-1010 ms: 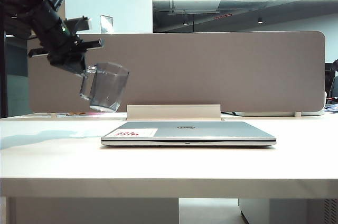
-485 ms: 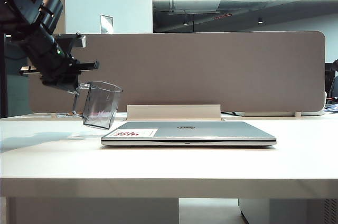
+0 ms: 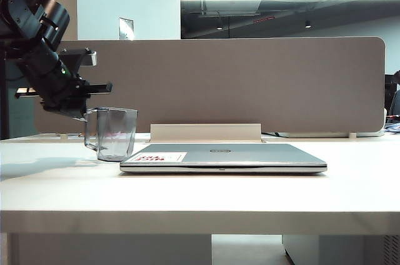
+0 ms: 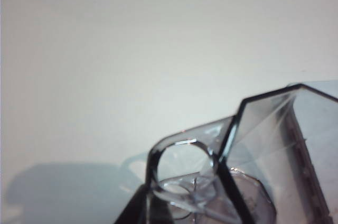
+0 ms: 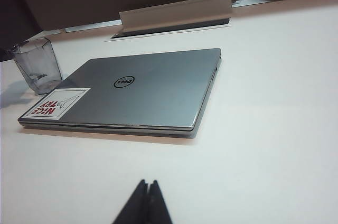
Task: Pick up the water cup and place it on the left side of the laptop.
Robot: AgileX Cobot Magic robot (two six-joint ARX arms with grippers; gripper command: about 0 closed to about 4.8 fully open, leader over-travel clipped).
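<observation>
My left claw (image 3: 80, 112) has lowered the water cup (image 3: 114, 132) upright — clamped on its handle — beside the laptop (image 3: 223, 156); my right claw (image 5: 147, 187) rests closed.

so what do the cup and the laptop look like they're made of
Water cup: looks like clear, grey-tinted hard plastic, glossy; the divider shows through its faceted walls, though glass can't be ruled out. The left claw is shut on its handle.

Laptop: lid looks like brushed or matte silver metal, possibly painted plastic; it has an even, soft sheen, with a paper-like white-and-red sticker.
</observation>
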